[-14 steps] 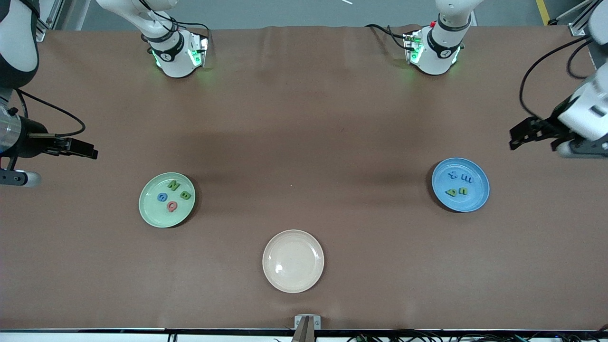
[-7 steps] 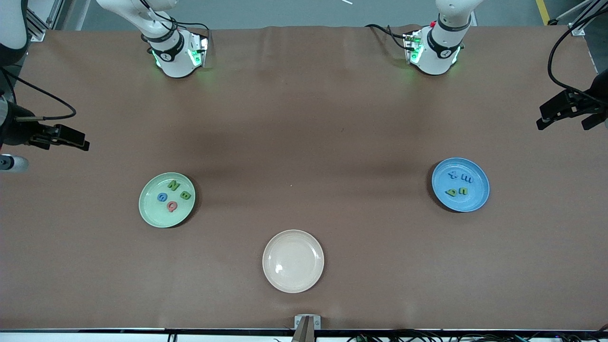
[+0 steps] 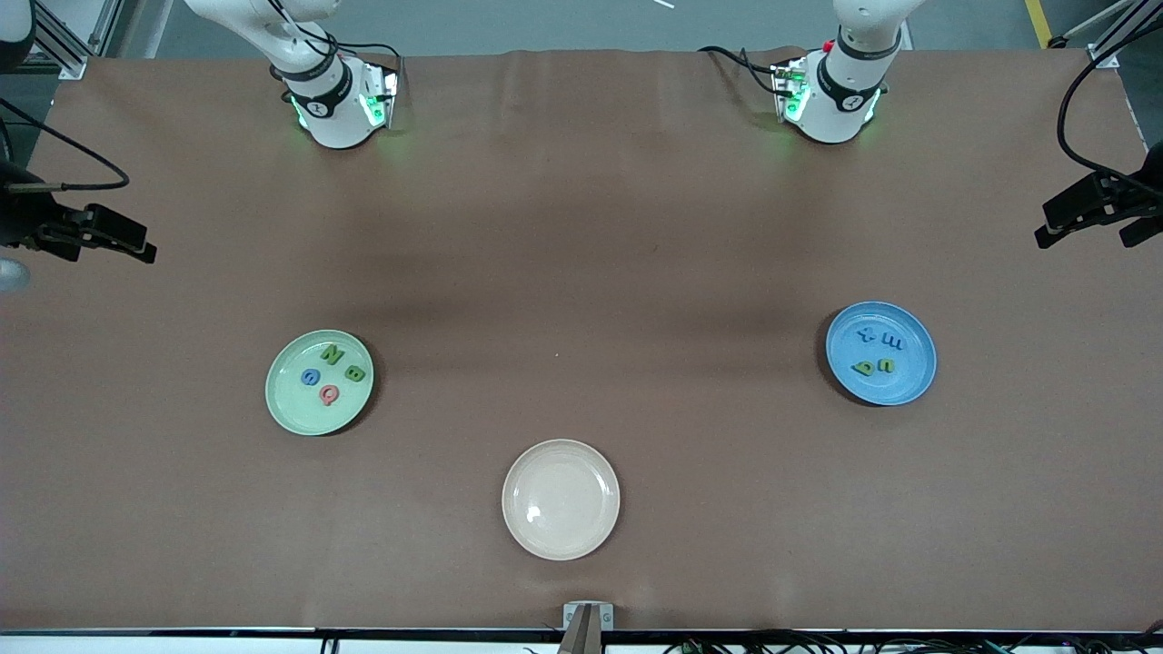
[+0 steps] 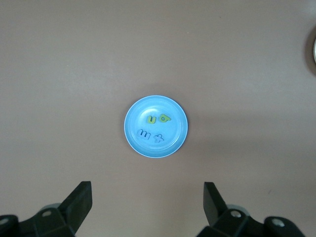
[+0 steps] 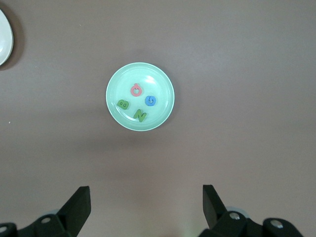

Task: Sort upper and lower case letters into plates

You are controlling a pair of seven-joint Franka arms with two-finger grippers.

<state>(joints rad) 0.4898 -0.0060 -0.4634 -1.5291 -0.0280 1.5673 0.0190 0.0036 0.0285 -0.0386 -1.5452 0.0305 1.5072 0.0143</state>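
While both arms pull back to the tabletop ends, left claw and right claw spread empty, capitals sit in green plate, small letters in blue plate: sorting looks finished.

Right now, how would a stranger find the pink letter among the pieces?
Find the mint green plate toward the right arm's end of the table. Four letters lie in it. The pink Q is nearest the front camera and the only pink one; its neighbours are blue or green.
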